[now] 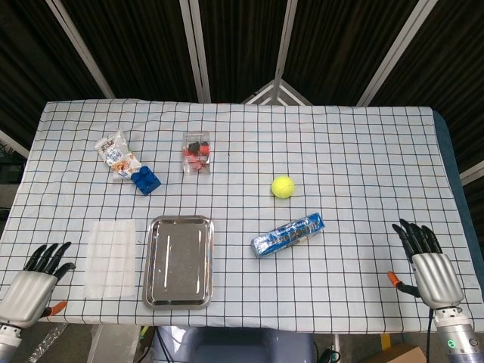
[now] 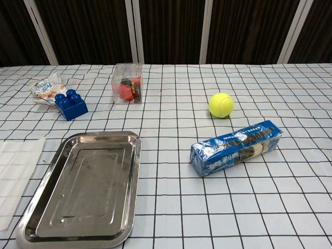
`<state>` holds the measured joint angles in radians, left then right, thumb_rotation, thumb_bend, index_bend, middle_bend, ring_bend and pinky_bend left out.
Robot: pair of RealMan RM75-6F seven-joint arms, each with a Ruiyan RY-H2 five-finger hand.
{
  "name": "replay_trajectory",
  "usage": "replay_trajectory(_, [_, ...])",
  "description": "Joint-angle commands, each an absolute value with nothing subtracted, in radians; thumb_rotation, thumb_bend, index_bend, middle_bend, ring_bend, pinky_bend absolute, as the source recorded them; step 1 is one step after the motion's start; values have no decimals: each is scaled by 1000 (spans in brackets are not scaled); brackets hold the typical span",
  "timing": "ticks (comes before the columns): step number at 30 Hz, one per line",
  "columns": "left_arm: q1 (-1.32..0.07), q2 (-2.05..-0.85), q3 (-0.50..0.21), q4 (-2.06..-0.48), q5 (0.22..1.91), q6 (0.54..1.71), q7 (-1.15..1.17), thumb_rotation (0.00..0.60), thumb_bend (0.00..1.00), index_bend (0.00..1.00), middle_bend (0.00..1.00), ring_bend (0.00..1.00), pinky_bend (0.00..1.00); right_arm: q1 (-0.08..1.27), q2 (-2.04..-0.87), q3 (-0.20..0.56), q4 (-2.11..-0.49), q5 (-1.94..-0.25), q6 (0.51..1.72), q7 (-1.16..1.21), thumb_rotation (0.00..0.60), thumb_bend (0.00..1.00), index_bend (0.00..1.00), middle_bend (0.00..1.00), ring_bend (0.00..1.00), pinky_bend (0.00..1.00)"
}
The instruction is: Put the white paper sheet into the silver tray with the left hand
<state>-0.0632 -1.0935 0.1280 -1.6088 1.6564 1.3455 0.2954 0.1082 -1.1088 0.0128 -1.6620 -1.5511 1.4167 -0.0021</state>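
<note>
So the white paper sheet (image 1: 112,258) is lying flat on the checked tablecloth (image 1: 363,166), over on the left side near the front edge, with its long axis running front to back, short ends toward the near and far edges of the table. In the chest view only part of it shows at the left border, and you can see faint fold lines across it. Just beside it, to its right and lined up the same way, sits the silver tray (image 1: 154,293); there's a thin gap between them, not touching, and nothing is in the tray. The left hand (image 1: 34,284) is at the front-left corner, near the sheet but apart from it, holding nothing, dark fingers extended and a bit spread. The right hand (image 1: 429,265) is way over at the front-right corner, also holding nothing, fingers straight and slightly fanned. Farther out: a blue cookie pack (image 1: 288,234) lying at a slant right of the tray, a yellow tennis ball (image 1: 283,186) behind it, a clear box with red and black bits (image 1: 196,152), a blue toy brick (image 1: 145,181), and a crinkly snack bag (image 1: 115,152) touching the brick.
</note>
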Motion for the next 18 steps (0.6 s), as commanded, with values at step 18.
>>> replay_trajectory(18, [-175,-1145,87,-1599,1512,1131,600,600,147,375,0,0,0,106,-1110,16,-1666,-1548,1423,11,600,313,0,0,0,0])
